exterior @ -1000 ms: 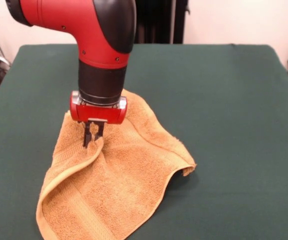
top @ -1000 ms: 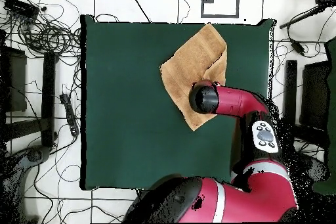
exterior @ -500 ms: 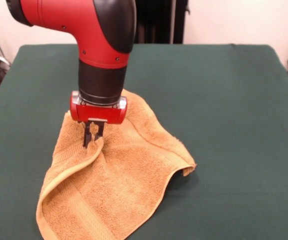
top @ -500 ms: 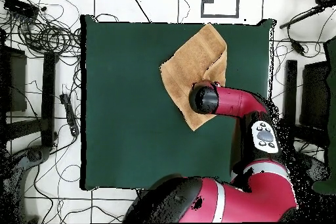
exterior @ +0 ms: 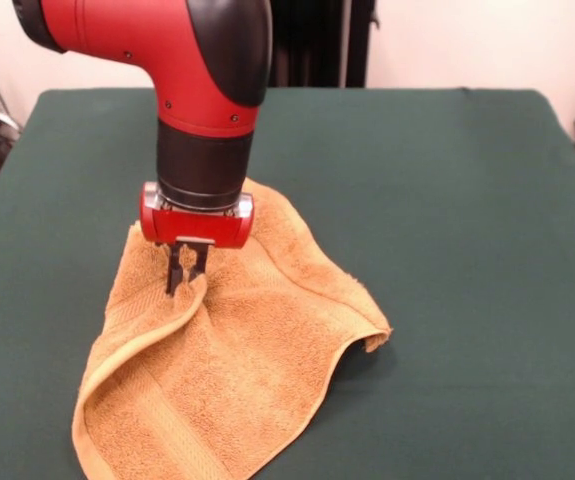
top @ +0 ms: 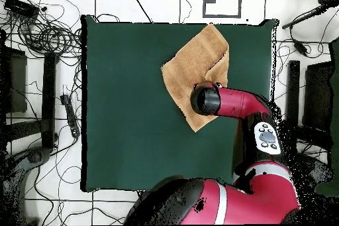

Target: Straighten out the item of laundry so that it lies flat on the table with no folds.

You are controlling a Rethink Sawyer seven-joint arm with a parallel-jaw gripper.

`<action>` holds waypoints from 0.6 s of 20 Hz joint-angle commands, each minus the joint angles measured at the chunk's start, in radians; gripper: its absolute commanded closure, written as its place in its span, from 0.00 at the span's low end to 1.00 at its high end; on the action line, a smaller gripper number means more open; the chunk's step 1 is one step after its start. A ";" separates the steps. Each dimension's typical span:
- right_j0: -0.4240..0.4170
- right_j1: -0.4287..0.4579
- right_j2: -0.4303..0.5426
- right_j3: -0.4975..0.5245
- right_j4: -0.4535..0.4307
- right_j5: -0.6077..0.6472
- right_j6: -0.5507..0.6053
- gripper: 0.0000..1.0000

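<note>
The end effector (exterior: 186, 279) is pinching a raised ridge of the towel (exterior: 237, 380), its dark fingers clenched on the fold. The job is looking only partly done: the towel is lying crumpled, with one side doubled over and a corner curling up. It is sitting toward the near edge of the counter (exterior: 447, 200), while wide bare cloth is lying open elsewhere for spreading.
</note>
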 commanded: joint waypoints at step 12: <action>0.037 0.156 0.074 0.099 -0.014 -0.055 0.140 1.00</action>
